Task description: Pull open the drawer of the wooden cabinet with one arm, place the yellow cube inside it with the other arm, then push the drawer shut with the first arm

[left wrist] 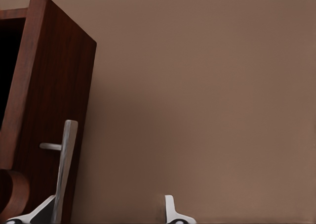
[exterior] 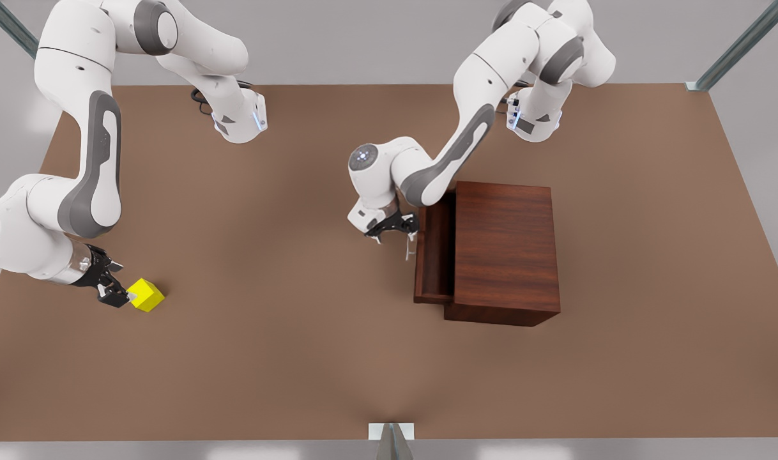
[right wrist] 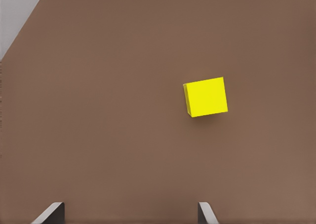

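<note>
The wooden cabinet (exterior: 505, 249) stands right of centre on the brown table. Its drawer (exterior: 432, 255) sticks out a little toward the front view's left, with dark space showing inside. The silver bar handle (left wrist: 65, 167) stands on the drawer front (left wrist: 49, 100). My left gripper (exterior: 389, 231) is open just in front of that panel, and in the left wrist view (left wrist: 109, 211) one fingertip (left wrist: 47, 210) lies beside the handle. The yellow cube (exterior: 146, 294) rests on the table at the front view's left. My right gripper (exterior: 122, 295) is open close beside it; the cube (right wrist: 206, 96) lies ahead of the gripper (right wrist: 129, 213), not between the fingers.
The brown tabletop (exterior: 287, 358) stretches bare between cube and cabinet. Grey metal posts stand at the far corners (exterior: 734, 51). A small metal bracket (exterior: 392, 436) sits at the near table edge.
</note>
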